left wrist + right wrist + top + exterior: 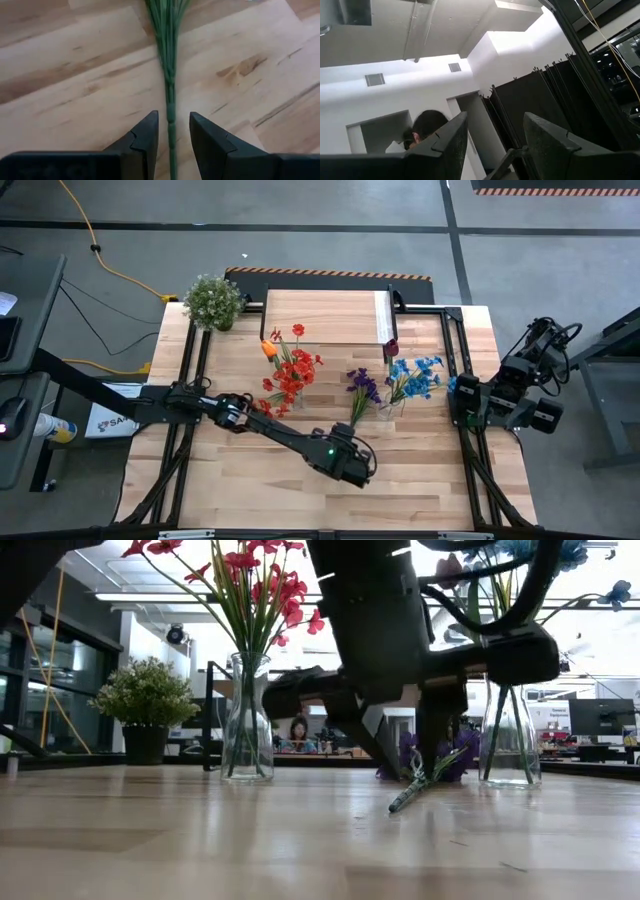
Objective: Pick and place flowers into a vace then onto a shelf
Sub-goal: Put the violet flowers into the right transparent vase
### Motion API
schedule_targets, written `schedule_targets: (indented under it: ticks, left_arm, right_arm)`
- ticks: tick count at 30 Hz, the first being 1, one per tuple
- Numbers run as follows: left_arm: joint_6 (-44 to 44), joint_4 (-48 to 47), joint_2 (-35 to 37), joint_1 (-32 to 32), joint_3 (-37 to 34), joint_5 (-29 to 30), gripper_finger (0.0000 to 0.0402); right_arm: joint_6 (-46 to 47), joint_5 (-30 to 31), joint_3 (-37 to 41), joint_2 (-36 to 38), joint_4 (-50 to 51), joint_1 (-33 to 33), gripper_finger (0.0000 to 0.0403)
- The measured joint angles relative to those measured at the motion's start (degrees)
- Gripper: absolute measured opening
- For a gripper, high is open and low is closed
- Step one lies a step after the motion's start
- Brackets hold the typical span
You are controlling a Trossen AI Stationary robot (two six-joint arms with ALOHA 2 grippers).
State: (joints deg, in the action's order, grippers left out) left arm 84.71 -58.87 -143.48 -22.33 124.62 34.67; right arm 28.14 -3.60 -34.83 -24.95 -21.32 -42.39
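While left tool (172,135) straddles purple flower stem (170,95), unclenched | stem axis runs straight ahead between fingers | right tool (492,145) parked, released

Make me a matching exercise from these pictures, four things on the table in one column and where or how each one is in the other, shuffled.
Things:
1. red flowers
2. purple flowers
3. blue flowers
4. potted plant

Places:
A. far left corner of the table
B. lying on the table, stem between the left gripper fingers
C. in the glass vase nearer the right arm
D. in the glass vase nearer the left arm

Pairs: 1-D, 2-B, 3-C, 4-A
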Motion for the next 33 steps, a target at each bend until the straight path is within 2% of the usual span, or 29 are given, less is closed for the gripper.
schedule_targets:
  ticks: [6, 14, 17, 24, 33]
  left_arm:
    - [-0.02, 5.02, 0.11, -0.07, -3.28, -1.19, 0.0145]
    - [1.09, 6.1, 0.35, -0.11, -4.57, -1.94, 0.0141]
    - [1.2, 5.92, 0.35, -0.07, -4.63, -2.28, 0.012]
    - [2.96, 6.45, 0.28, -0.26, -4.64, -2.86, 0.0031]
    - [8.35, 6.18, 0.13, -0.97, -4.64, -2.12, 0.0031]
  right_arm:
    - [-0.07, 0.0, 0.0, 0.0, 0.11, 0.0, 0.0184]
    - [-0.09, 0.02, 0.0, 0.0, 0.15, 0.02, 0.0184]
    - [-0.09, 0.02, 0.0, 0.0, 0.18, 0.02, 0.0184]
    - [-0.11, 0.02, 0.0, 0.0, 0.2, 0.02, 0.0184]
    - [-0.09, 0.02, 0.0, 0.0, 0.2, 0.0, 0.0184]
